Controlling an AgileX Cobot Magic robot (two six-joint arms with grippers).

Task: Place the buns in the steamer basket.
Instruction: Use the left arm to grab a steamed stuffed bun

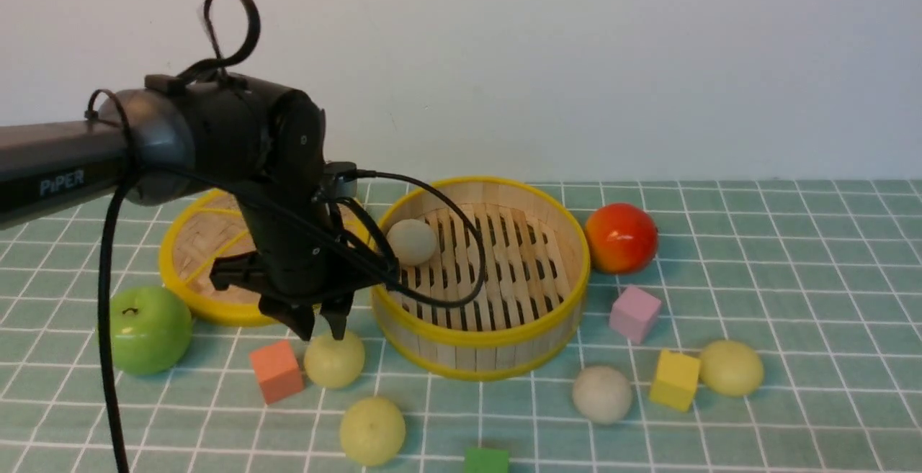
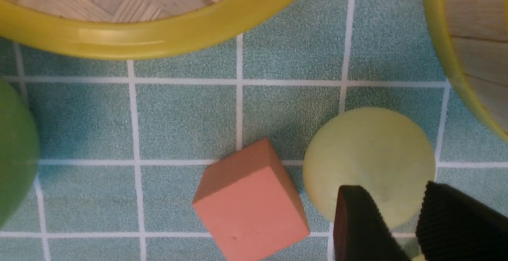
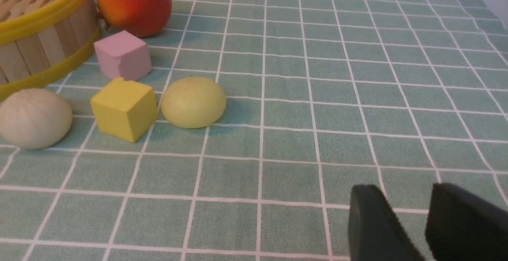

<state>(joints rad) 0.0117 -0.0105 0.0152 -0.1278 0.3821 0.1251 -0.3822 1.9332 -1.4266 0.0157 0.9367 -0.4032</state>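
Note:
The steamer basket [image 1: 497, 354] stands mid-table with one off-white bun [image 1: 411, 241] on its slatted floor. My left gripper [image 1: 322, 323] hangs just over a yellow-green bun [image 1: 333, 359] beside the basket's near-left wall. In the left wrist view that bun [image 2: 369, 149] lies under the parted fingertips of the left gripper [image 2: 397, 201], which is open and holds nothing. Other buns rest on the cloth: a yellow-green one [image 1: 372, 430], an off-white one [image 1: 601, 393], and a yellow-green one [image 1: 730, 367]. My right gripper [image 3: 406, 191] is open over bare cloth, away from the buns [image 3: 193, 102] [image 3: 33, 118].
The flat lid [image 1: 216, 312] lies behind the left arm. A green apple [image 1: 148, 329] sits at left, a red apple [image 1: 621, 237] right of the basket. Cubes lie about: orange [image 1: 276, 371] close beside the near bun, pink [image 1: 634, 312], yellow [image 1: 675, 379], green [image 1: 485, 460].

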